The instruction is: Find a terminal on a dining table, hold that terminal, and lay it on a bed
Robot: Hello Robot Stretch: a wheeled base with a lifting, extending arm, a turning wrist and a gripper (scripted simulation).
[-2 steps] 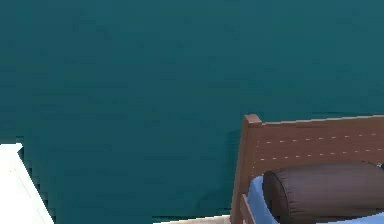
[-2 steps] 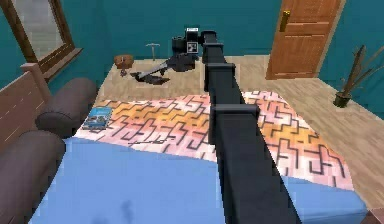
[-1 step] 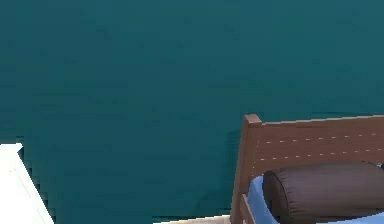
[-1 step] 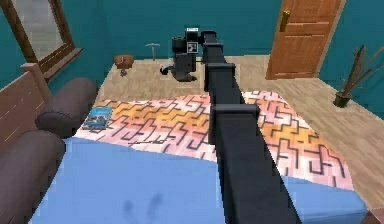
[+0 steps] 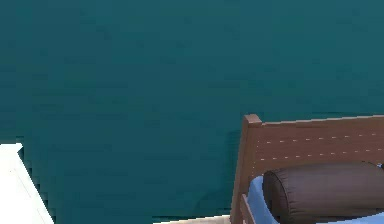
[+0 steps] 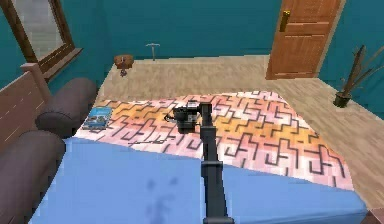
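Arm side view has the arm (image 6: 211, 165) out over the bed (image 6: 120, 190), so probably the laying step, can't tell if the fingers (image 6: 172, 117) hold anything

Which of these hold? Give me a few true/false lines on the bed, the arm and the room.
1. The arm reaches out across the bed. True.
2. The walls are yellow. False: they are teal.
3. The hand shows against a patterned quilt. True.
4. The pillows on the bed are white. False: they are dark, rounded bolsters.
5. A wooden door stands beyond the bed, with a plant on the floor to its right in the arm side view. True.
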